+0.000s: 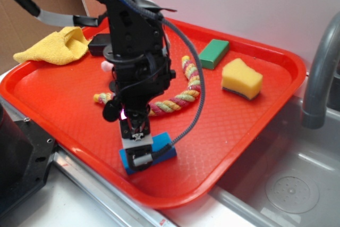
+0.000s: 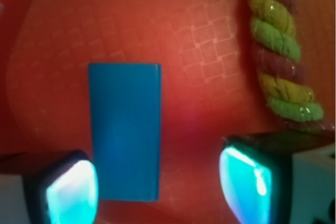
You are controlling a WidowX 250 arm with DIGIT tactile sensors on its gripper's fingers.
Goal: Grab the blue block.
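Where the red tray (image 1: 239, 126) meets the sink (image 1: 297, 184), wide-open empty tool (image 2: 157, 190) over the blue block (image 2: 125, 129).

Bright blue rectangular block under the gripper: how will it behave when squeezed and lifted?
The bright blue rectangular block looks rigid with flat faces, so it probably won't flex or roll. Its smooth surface may slip if pinched off-centre. It sits nearer one finger of the open gripper, so closing may nudge it sideways across the red tray.

You see a red tray (image 1: 255, 131) carrying a blue block (image 1: 162, 144) near its front edge, a rope toy (image 1: 183, 97) mid-tray, a green block (image 1: 214, 53) and yellow sponge (image 1: 241, 78) toward the back edge, and a yellow cloth (image 1: 53, 46) over its left corner.
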